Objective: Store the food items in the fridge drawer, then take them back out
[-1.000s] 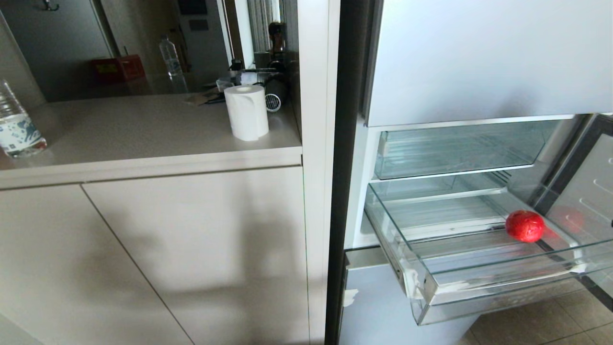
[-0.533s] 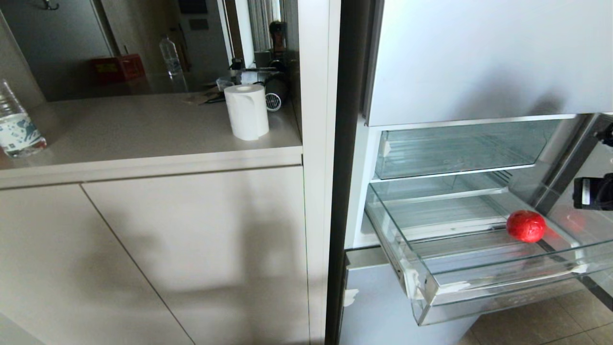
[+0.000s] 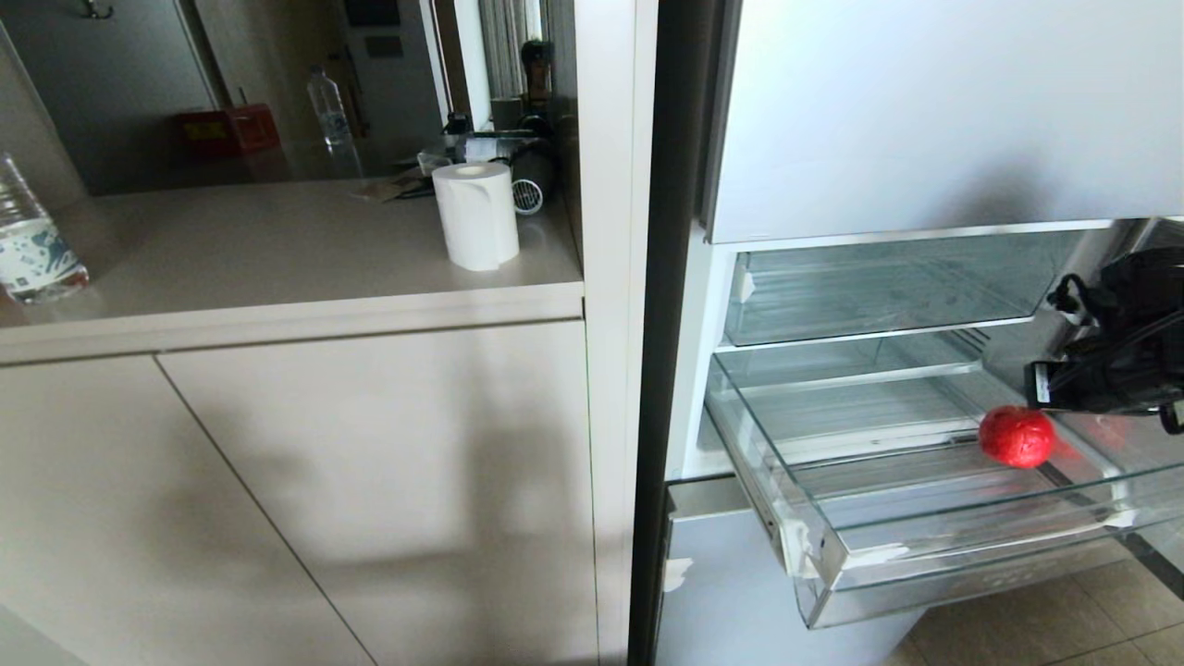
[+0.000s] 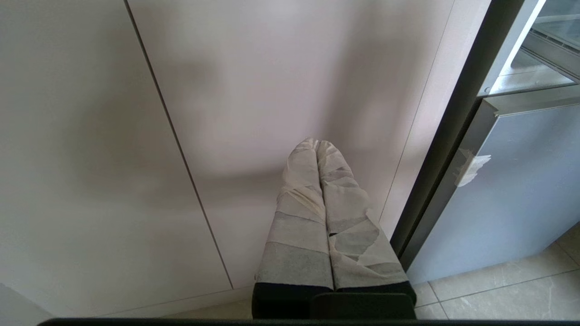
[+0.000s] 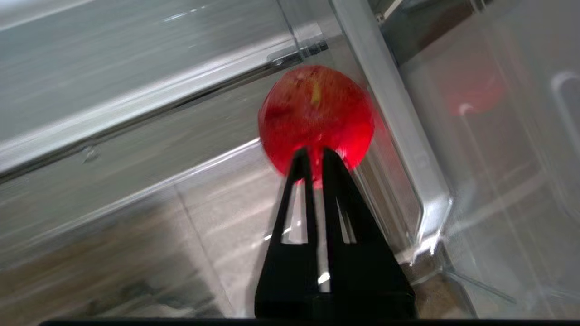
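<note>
One food item is visible: a red fruit (image 3: 1017,437) lying on the ribbed floor of the fridge drawer (image 3: 832,546), close against the drawer's right wall and toward the back. The drawer is pulled out from the fridge (image 3: 925,111), below a shallower clear drawer (image 3: 879,287) that holds nothing visible. No wrapped whitish item appears in any view, so its whereabouts cannot be stated. The right gripper (image 5: 312,156) hangs above the drawer, just beside the fruit, with its black fingers slightly apart and carrying nothing; in the right wrist view the tips line up with the fruit, though contact cannot be confirmed. The left gripper (image 4: 317,144), taped fingers together and nothing held, is parked low in front of the cabinet door (image 3: 370,481). Assessment: at least one item is stored; whether this is the end of the storing stage or the start of retrieval cannot be settled. Removal of the fruit is not yet done, and the jaws would need to spread before any grasp.
</note>
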